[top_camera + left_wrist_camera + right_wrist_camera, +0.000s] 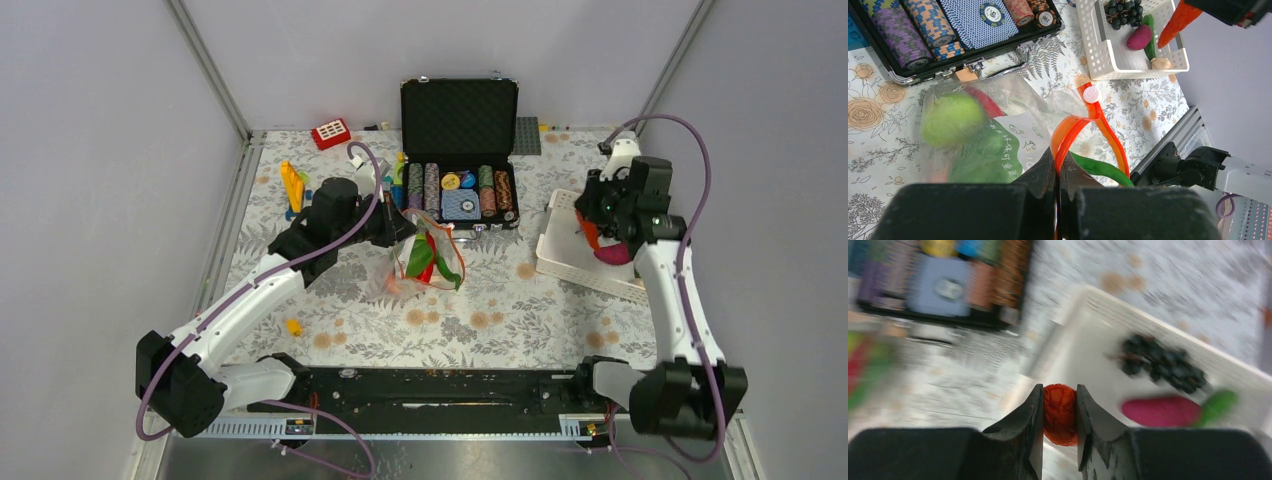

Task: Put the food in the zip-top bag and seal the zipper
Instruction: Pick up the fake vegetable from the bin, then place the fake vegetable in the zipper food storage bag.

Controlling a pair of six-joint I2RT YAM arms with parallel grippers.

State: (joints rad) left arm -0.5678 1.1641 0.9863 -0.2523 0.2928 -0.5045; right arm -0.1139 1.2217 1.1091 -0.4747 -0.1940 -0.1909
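Left gripper (1057, 170): clamped tight on the thin orange-red plastic zipper strip (1071, 129) of the clear floppy plastic bag (1013, 100). The bag lies on the floral table cover (500, 310) just before the black chip case (459, 110), with green and red toy food (950, 120) inside. Right gripper (1059, 392): pinching an orange textured plastic carrot (1060, 422) above the white perforated basket (1108, 52), in which black grapes (1120, 11) and a magenta toy vegetable (1139, 37) lie
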